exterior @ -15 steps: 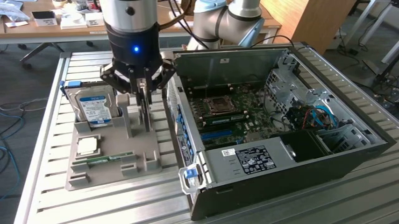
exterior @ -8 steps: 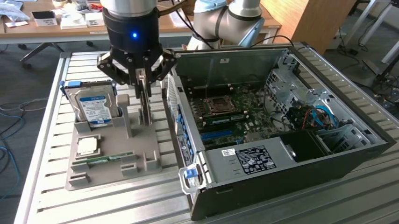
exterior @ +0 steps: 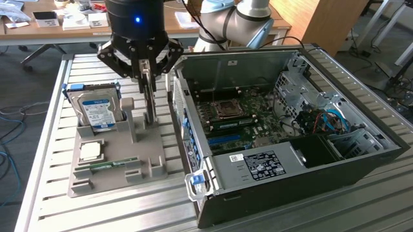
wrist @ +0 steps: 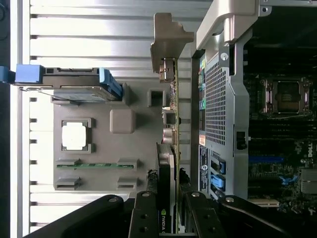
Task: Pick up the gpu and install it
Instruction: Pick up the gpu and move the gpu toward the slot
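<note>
A slatted metal surface point(exterior: 45, 203) carries a grey moulded holder point(exterior: 152, 150), and everything here is placed from that holder. At its far corner, toward the exterior view's left, a silver hard drive point(exterior: 96, 108) with a blue-white label and blue side rails stands upright in a cradle. Nearer the camera on the same side, a square processor chip point(exterior: 90, 151) lies flat in a pocket. Just beside it, a narrow green memory stick point(exterior: 113, 164) rests in a long groove. Along the holder's edge toward the exterior view's right, the gpu point(exterior: 150, 99) stands on edge. It is a thin card whose silver bracket point(wrist: 171, 34) reaches past the holder's far end. The black claw point(exterior: 148, 72) hangs straight above the holder and pinches the gpu, one finger against each face of its black cooler. Whether the card's lower edge has left its slot cannot be told. Just beyond the holder on that right side lies an open black computer case point(exterior: 361, 159), nearly touching it. The case shows a green motherboard point(exterior: 245, 121), a processor socket point(exterior: 227, 108) and a labelled power supply point(exterior: 255, 166).
</note>
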You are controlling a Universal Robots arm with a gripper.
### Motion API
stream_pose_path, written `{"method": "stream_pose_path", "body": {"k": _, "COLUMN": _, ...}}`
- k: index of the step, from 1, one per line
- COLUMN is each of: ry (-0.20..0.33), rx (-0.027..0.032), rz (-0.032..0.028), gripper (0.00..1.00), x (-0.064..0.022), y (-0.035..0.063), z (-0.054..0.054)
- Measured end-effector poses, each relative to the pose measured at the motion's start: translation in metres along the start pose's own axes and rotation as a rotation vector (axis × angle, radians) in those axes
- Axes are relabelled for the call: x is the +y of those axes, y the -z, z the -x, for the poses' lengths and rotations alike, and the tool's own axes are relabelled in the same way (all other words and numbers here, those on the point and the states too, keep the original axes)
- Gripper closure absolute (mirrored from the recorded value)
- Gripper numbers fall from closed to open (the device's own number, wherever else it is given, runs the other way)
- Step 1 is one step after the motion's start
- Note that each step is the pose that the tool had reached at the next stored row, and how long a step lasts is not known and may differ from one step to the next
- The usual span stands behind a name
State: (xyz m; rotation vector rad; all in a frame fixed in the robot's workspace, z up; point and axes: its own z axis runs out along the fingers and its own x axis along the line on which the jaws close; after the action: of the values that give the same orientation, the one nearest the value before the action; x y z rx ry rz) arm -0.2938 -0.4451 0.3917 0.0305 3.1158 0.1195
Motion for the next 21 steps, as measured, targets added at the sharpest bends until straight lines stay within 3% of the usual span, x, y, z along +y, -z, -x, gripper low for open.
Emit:
{"method": "stream_pose_path", "body": {"k": 11, "ry": 0.000, "rx": 0.0001, "rz": 0.0044, "gripper": 0.73, "x": 0.0021, "y": 0.0268, "z": 0.001}}
{"method": "stream_pose_path", "body": {"k": 21, "ry": 0.000, "rx": 0.0000, "rz": 0.0046, "gripper": 0.73, "x": 0.0028, "y": 0.0361, "z": 0.002}}
